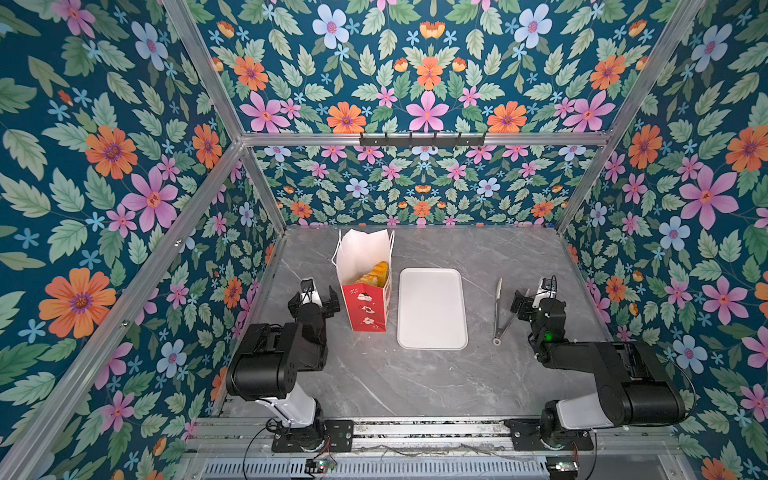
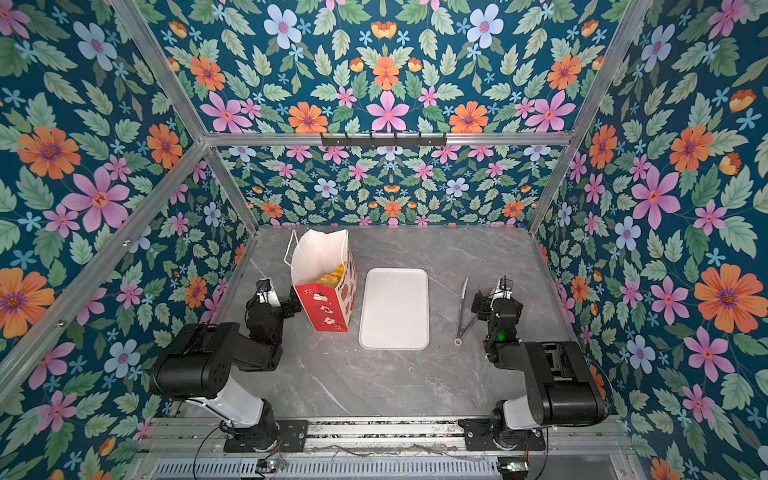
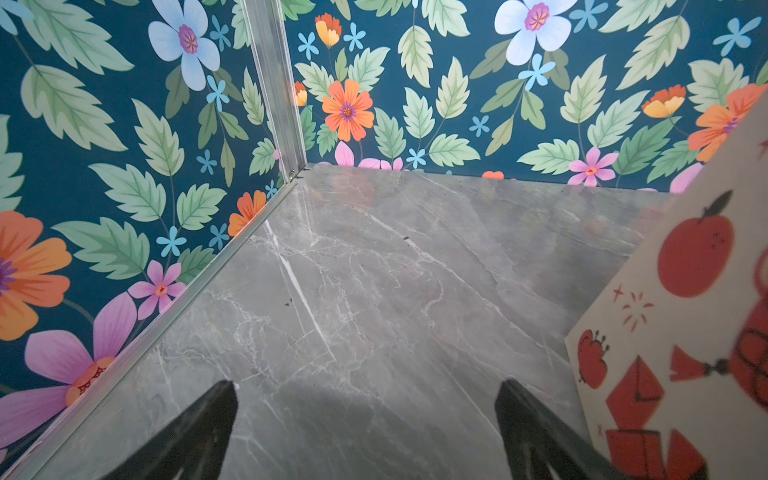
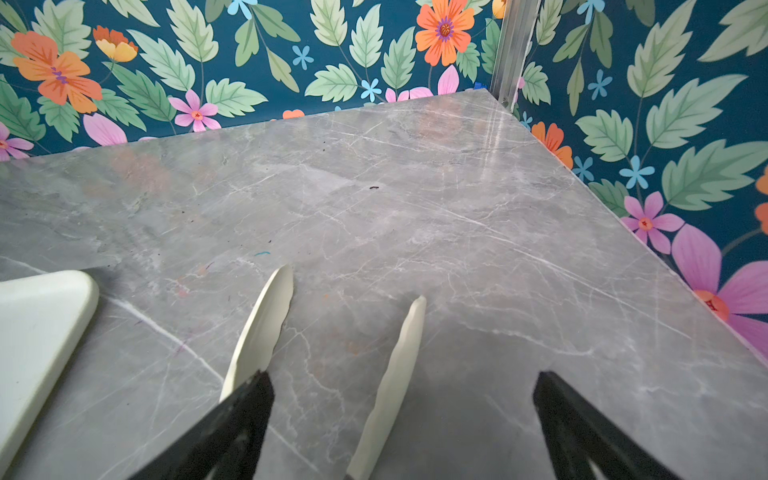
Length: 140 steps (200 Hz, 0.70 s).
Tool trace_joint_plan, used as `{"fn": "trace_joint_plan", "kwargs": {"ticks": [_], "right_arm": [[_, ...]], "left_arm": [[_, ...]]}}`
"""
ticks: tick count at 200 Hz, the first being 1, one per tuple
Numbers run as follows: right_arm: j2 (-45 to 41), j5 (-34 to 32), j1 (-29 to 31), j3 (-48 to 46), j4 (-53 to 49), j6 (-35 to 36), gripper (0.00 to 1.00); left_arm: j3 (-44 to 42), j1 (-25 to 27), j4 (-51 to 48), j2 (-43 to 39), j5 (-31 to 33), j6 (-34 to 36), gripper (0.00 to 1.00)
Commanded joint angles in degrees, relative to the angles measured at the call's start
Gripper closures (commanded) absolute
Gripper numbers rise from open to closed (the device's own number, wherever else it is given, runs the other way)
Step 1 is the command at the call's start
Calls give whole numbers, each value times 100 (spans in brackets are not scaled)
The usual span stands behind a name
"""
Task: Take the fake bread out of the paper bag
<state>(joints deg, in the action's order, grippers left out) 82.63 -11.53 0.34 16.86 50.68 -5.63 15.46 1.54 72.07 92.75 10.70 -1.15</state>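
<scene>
Bright, even light, soft shadows, bowed edges; the paper bag point(image 3: 685, 332) looks blurred close up.

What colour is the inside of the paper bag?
Plain white; the paper bag lining shows best in a top view.

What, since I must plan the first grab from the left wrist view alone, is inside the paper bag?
Observer: In both top views, golden-orange fake bread shows through the open top of the paper bag, which stands upright.
Operator: Is there anywhere to put it?
Observer: A white tray lies flat beside the bag, on the right arm's side, with nothing on it.
Operator: And the right gripper?
Observer: The right gripper is open and holds nothing. A pair of tongs lies under it, right of the tray.
</scene>
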Motion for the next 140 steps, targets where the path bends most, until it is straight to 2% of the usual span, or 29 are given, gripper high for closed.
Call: {"fn": "trace_joint_plan", "kwargs": {"ticks": [1,76,111,121,134,140], "right_arm": [[-19,-7,2,28,118,39,1],[-25,-15,6,28,118,44,1],[-285,-275,99,63,-147,61,1],[-406,-763,274,117,-242,125,1],[-882,-1197,564,408,-1164,241,1],[-1080,-1276,657,580,-1744,246,1]], "left_arm": [[9,2,145,-11,11,0,0],[33,-4,11,-143,51,-45,0],[44,-7,-958,-1292,352,-112,1],[8,14,-1080,-1694,510,-38,3],[26,39,-1310,-2349,870,34,4],[113,39,-1601,-2683,1005,31,7]]}}
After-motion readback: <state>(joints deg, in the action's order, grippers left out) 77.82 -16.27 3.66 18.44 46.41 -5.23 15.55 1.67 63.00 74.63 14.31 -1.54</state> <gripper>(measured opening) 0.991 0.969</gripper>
